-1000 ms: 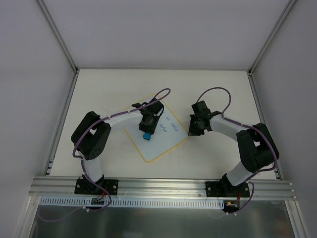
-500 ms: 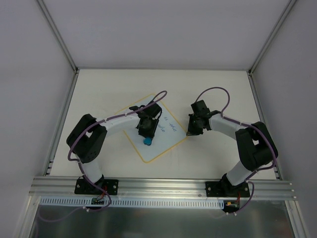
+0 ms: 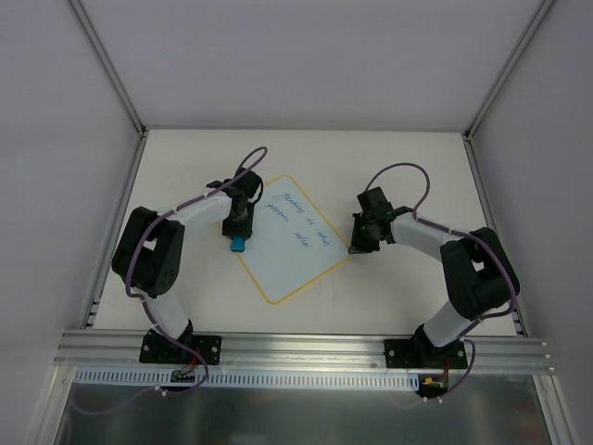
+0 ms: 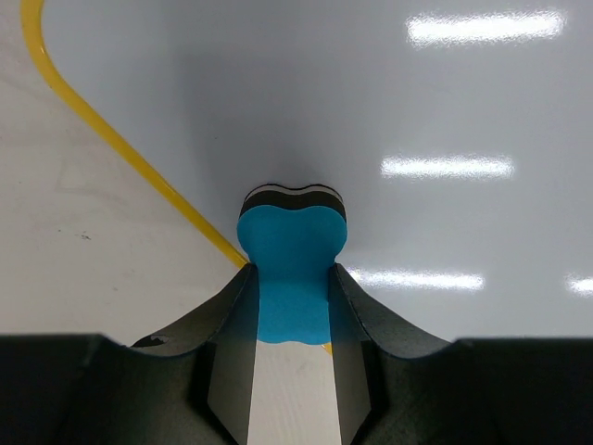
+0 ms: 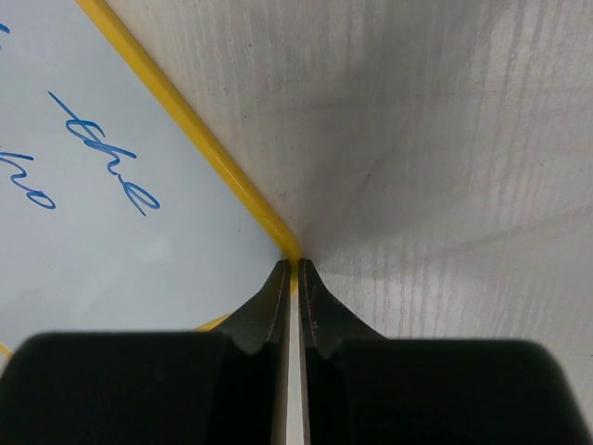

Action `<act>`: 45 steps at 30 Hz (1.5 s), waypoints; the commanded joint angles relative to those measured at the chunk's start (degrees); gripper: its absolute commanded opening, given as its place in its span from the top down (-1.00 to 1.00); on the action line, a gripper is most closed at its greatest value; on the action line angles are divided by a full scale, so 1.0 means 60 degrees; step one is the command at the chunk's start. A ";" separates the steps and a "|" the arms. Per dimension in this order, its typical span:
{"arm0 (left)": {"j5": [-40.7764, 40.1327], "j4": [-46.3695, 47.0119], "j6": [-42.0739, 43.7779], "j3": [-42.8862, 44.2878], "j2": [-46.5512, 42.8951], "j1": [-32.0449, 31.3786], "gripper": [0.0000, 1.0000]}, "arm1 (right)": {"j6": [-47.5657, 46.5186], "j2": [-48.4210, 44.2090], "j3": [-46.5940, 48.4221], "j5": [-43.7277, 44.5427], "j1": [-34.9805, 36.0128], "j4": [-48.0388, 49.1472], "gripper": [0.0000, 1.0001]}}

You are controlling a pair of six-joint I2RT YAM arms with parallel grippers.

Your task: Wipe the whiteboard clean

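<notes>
The whiteboard [image 3: 292,241], pale with a yellow border, lies turned like a diamond on the table and bears blue handwriting [image 3: 296,218]. My left gripper [image 3: 237,239] is shut on a small blue eraser [image 3: 237,245] at the board's left edge. In the left wrist view the eraser [image 4: 292,278] sits between my fingers [image 4: 225,371] over the yellow border [image 4: 120,148]. My right gripper [image 3: 355,248] is shut with its tips pressed at the board's right corner [image 5: 287,243]. Blue writing [image 5: 107,162] shows in the right wrist view.
The cream table [image 3: 408,167] is walled by grey panels with metal posts [image 3: 107,65]. An aluminium rail [image 3: 296,350] runs along the near edge. Purple cables [image 3: 403,171] loop over both arms.
My left gripper has carried the eraser from the board's middle up and left to its left edge, uncovering the handwriting. My right gripper has stayed at the right corner.
</notes>
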 commanded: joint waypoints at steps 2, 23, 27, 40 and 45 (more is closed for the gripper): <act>0.0574 -0.0418 -0.0101 0.0074 0.0120 -0.0480 1.00 | -0.0219 0.0575 -0.0298 0.0456 0.0065 -0.0709 0.99; 0.1279 -0.0491 -0.1185 0.0572 0.0472 -0.3474 1.00 | -0.0218 0.0589 -0.0342 0.0470 0.0065 -0.0709 0.99; 0.0432 -0.0565 -0.0924 0.0835 0.0398 -0.2198 1.00 | -0.0233 0.0575 -0.0342 0.0456 0.0065 -0.0709 0.99; -0.1169 -0.0623 0.1187 0.3896 0.2594 0.0469 1.00 | -0.0292 0.0575 -0.0181 0.0339 0.0065 -0.0709 0.99; -0.0482 -0.0624 0.1611 0.4717 0.3386 0.0837 1.00 | -0.0321 0.0589 -0.0137 0.0309 0.0065 -0.0723 0.99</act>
